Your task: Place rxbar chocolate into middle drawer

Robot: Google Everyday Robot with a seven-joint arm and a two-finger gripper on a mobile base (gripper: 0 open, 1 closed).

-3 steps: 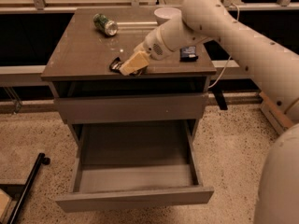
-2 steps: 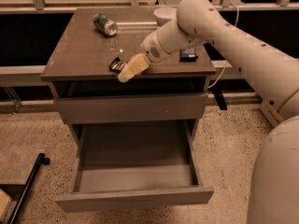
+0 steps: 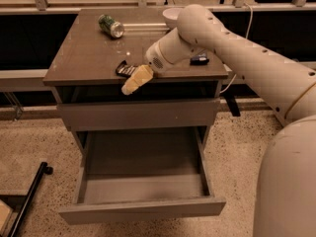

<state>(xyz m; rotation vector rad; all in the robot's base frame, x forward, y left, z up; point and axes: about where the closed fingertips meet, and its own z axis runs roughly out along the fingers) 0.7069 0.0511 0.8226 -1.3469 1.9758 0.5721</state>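
Note:
The rxbar chocolate (image 3: 125,69) is a slim dark wrapper lying on the cabinet top near its front edge. My gripper (image 3: 132,83) is cream coloured and points down-left. It sits just right of the bar, overlaps its right end and hangs over the front edge. The middle drawer (image 3: 142,207) is pulled wide open below, and its inside shows nothing in it. The drawer front above it (image 3: 138,114) is closed.
A green can (image 3: 110,25) lies on its side at the back left of the top. A white bowl (image 3: 172,16) stands at the back. A short dark blue packet (image 3: 200,59) lies to the right, behind my arm. A black pole (image 3: 29,196) lies on the floor at left.
My gripper has shifted slightly down and left, towards the front edge of the cabinet top. The bar and the drawer have not moved.

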